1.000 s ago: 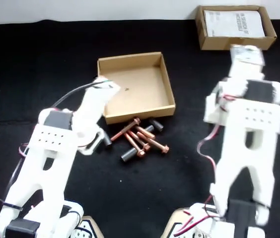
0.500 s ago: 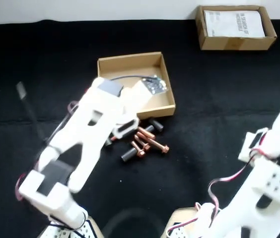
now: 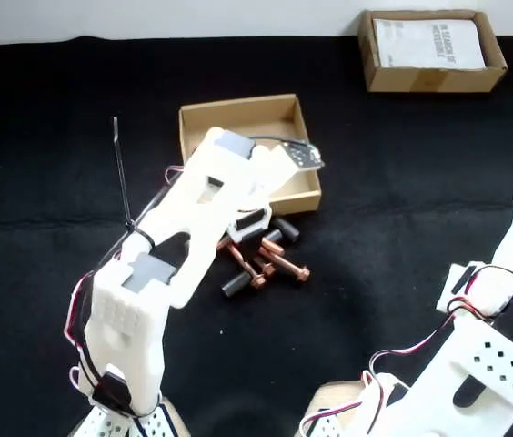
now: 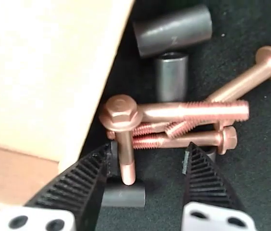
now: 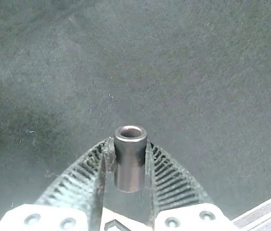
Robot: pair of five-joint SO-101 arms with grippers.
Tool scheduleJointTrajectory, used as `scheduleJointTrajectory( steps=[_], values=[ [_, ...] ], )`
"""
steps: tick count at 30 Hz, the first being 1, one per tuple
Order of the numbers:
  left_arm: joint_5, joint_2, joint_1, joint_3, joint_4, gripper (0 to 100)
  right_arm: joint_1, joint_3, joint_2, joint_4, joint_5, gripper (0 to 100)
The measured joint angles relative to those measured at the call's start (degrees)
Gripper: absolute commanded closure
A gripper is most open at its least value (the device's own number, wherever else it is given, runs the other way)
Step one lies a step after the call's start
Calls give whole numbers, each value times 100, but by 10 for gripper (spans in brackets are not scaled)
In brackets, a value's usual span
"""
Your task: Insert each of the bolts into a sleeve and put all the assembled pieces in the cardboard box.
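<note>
Black table (image 3: pixel 402 164) carries the bolt pile (image 4: pixel 174 111) just beside the cardboard box (image 3: pixel 238 105). Left hand (image 4: pixel 148 153) is spread wide over one bolt, likely for a pick. Right hand (image 5: pixel 129 154) is clenched on a sleeve (image 5: pixel 130 166), bore facing outward, seemingly ready for insertion.

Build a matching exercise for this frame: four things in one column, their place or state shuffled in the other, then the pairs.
Things:
1. left gripper
2. right gripper
3. bolts
4. cardboard box

Places or states:
a. shut on a sleeve
b. copper-coloured, heaped on the table
c. fingers open just above the heap
d. tan walls, right beside the heap

Pairs: 1-c, 2-a, 3-b, 4-d
</note>
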Motion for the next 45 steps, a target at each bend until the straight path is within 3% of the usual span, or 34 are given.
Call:
scheduleJointTrajectory(
  steps=[14,18,23,31,34,38,45],
  values=[
    [53,633,-123,-862,26,770,0,334,0,-9,0,991],
    [53,941,-202,-897,26,898,0,334,0,-9,0,991],
    [686,1204,-211,-1020,-167,997,0,334,0,-9,0,991],
    [1477,1327,-308,-1231,-229,992,0,352,0,-62,0,991],
    [1486,1240,-308,-1231,-176,992,-246,563,0,-176,0,991],
    [1512,826,-325,-1213,686,992,-756,809,-18,-255,0,991],
    [2523,-782,-308,-1204,1046,992,-1670,800,-53,-510,0,991]
  ],
)
